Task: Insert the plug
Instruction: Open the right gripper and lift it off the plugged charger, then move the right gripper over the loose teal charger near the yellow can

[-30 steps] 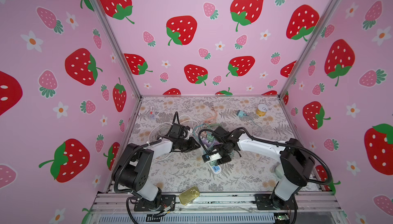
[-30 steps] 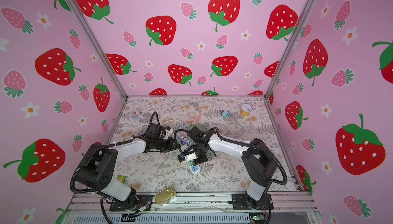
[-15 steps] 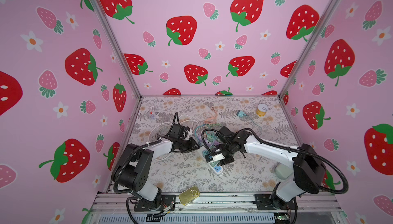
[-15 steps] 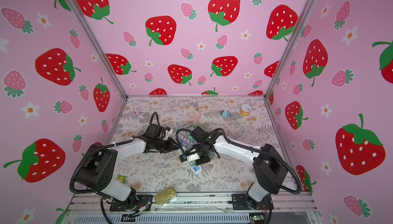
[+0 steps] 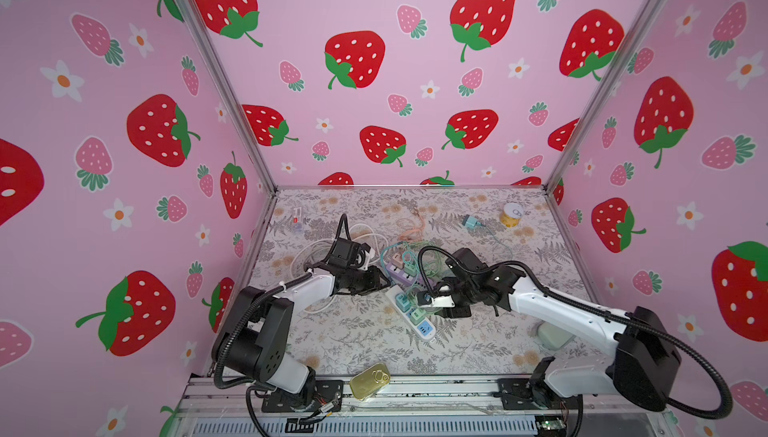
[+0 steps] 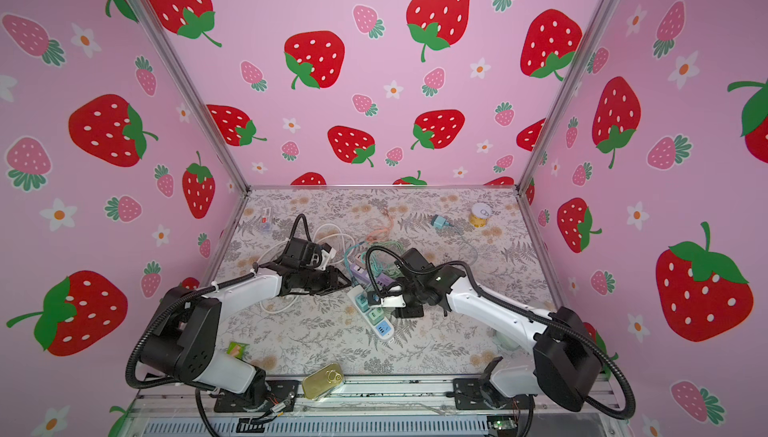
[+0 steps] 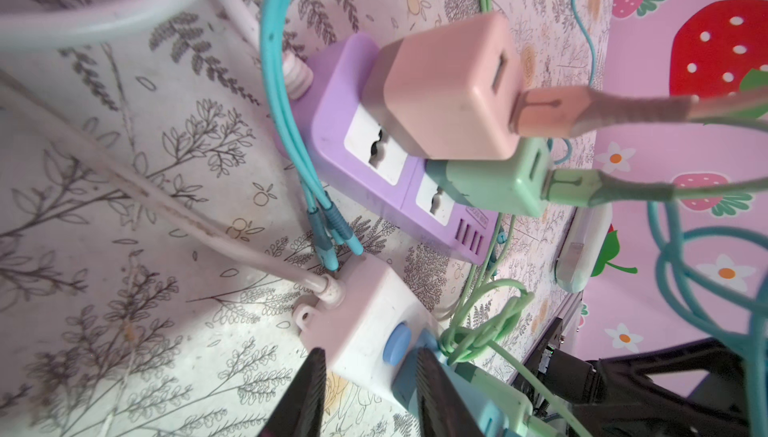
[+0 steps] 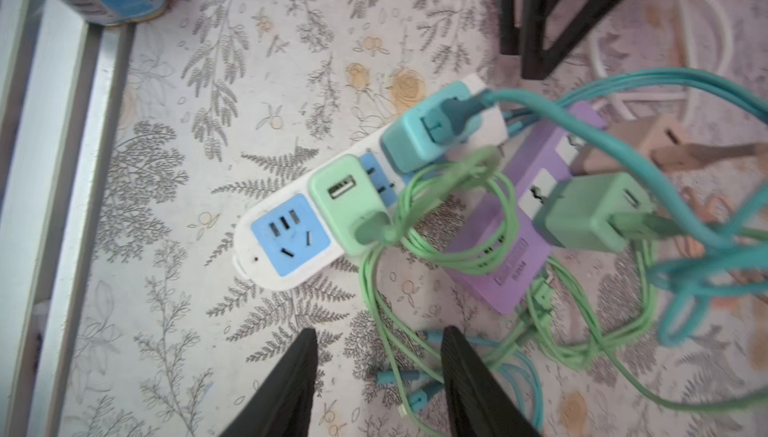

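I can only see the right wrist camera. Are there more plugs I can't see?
Observer: Yes. A loose teal plug lies at the back of the table.
Kid: What's beside it?
Observer: A yellow spool, to its right in both top views.
Kid: Does the white strip have a button?
Observer: Yes, a blue button, on the end by the left gripper.

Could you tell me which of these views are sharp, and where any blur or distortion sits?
Both top views are sharp but wide-angle, so the frame posts splay outward. In the left wrist view the white cord near the lens is blurred while the pink charger is crisp. The right wrist view is soft throughout, most on the teal cable.
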`<state>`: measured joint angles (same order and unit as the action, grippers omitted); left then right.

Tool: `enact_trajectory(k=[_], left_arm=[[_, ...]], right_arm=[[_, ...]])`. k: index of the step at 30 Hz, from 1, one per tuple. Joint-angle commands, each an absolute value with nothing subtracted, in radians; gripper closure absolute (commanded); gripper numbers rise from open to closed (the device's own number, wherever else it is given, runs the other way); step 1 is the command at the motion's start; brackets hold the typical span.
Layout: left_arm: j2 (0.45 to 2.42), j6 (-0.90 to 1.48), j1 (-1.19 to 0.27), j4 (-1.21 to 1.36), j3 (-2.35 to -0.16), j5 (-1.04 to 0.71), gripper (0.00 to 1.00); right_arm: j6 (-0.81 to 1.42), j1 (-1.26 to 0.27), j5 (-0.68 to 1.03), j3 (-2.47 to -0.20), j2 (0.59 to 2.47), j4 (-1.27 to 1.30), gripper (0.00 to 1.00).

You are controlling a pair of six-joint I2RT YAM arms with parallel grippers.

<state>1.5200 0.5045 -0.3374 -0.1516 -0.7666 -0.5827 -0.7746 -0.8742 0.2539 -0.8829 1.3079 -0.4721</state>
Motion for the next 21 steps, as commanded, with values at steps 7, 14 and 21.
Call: enact_trajectory(k=[7, 14, 21], left_arm=[[1.479, 0.475, -0.331, -0.198, -0.796, -0.552, 0.59], [1.417, 0.476, -0.331, -0.215, -0.775, -0.502, 0.57], [1.330, 0.458, -0.331, -0.263, -0.751, -0.436, 0.52]], right_arm=[[-0.404, -0.782, -0.087, -0.769, 1.173, -0.104, 0.32], [-0.243, -0.659, -0.240, -0.859, 1.267, -0.073, 0.27], [-0.201, -0.553, -0.244, -0.966, 1.427, -0.071, 0.26]])
